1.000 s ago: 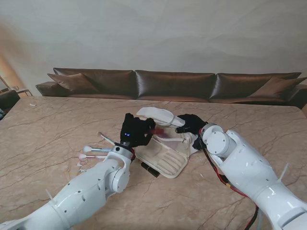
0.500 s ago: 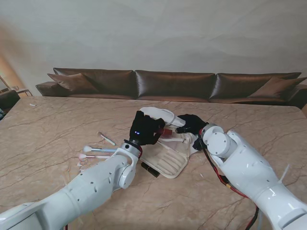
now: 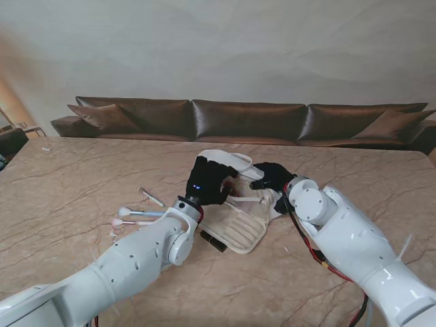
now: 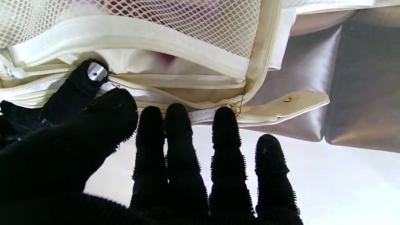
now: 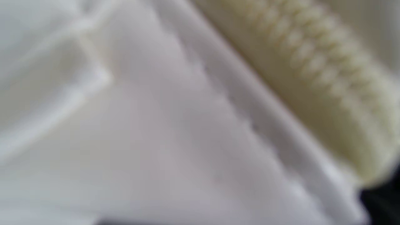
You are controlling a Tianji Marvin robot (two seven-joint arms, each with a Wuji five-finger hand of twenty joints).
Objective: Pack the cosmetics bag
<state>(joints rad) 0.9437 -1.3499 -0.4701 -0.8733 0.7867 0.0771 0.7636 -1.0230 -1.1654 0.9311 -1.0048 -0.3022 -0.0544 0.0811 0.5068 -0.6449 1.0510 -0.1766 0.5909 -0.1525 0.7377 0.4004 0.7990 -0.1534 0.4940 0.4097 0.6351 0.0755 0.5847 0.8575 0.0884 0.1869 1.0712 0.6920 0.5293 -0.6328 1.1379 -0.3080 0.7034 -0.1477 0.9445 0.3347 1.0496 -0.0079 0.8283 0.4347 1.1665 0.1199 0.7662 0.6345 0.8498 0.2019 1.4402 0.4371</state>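
Marble table (image 3: 61,177): left robot hand (image 3: 208,181) splayed over cosmetics bag (image 3: 235,225).

A long brown sofa (image 3: 245,119) stands at the far side of the counter (image 3: 68,177). It has a brown cushion (image 3: 102,116) at its left end and another brown cushion (image 3: 398,126) at its right end. Behind the sofa is a plain pale wall (image 3: 218,48). The counter is tan stone with thin dark lines running through it. At the far left edge a small side table (image 3: 27,129) peeks in.
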